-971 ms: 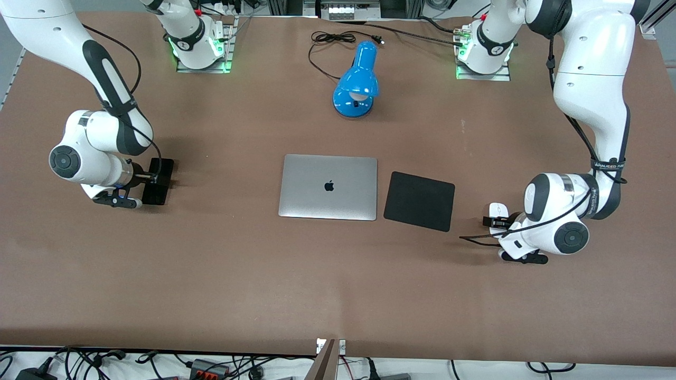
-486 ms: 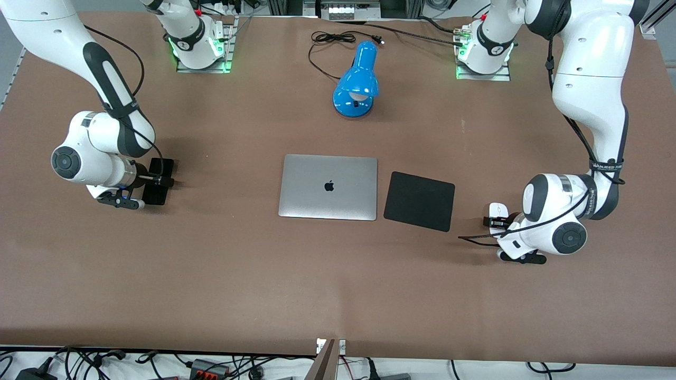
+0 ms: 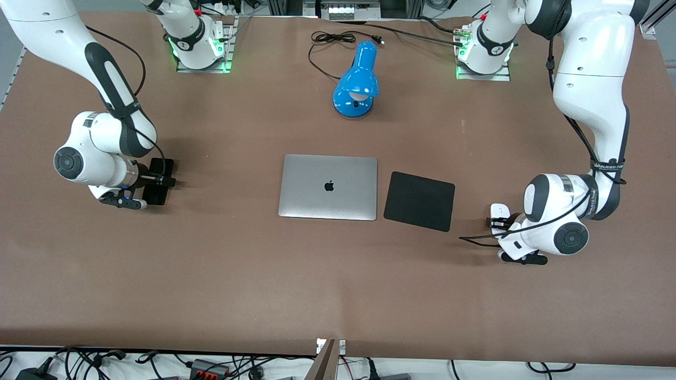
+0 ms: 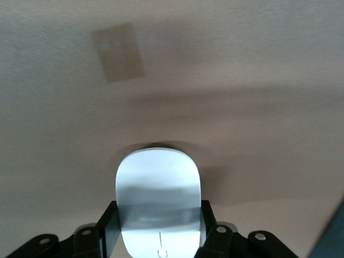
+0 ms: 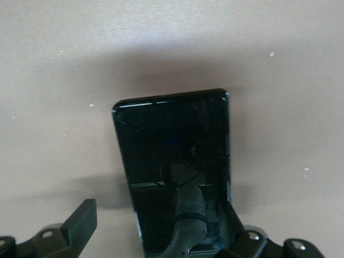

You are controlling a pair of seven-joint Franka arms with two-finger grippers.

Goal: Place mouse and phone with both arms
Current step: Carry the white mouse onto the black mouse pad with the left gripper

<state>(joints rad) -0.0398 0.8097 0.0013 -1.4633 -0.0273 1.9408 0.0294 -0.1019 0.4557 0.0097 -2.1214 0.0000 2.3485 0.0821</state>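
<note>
1. Since a second ago, the right pincer (image 3: 156, 181) has shifted slightly toward the laptop (image 3: 328, 187), and the phone (image 3: 157, 182) shows shorter beneath it.
2. Right pincer: one finger (image 5: 81, 219) stands clear of the phone (image 5: 174, 169), which lies between the fingers on the desk (image 3: 264, 274).
3. Left pincer (image 3: 499, 221) clamps the mouse (image 3: 498, 212) by its sides; its fingers (image 4: 110, 228) press the mouse (image 4: 158, 204), beside the mouse pad (image 3: 419, 200).
</note>
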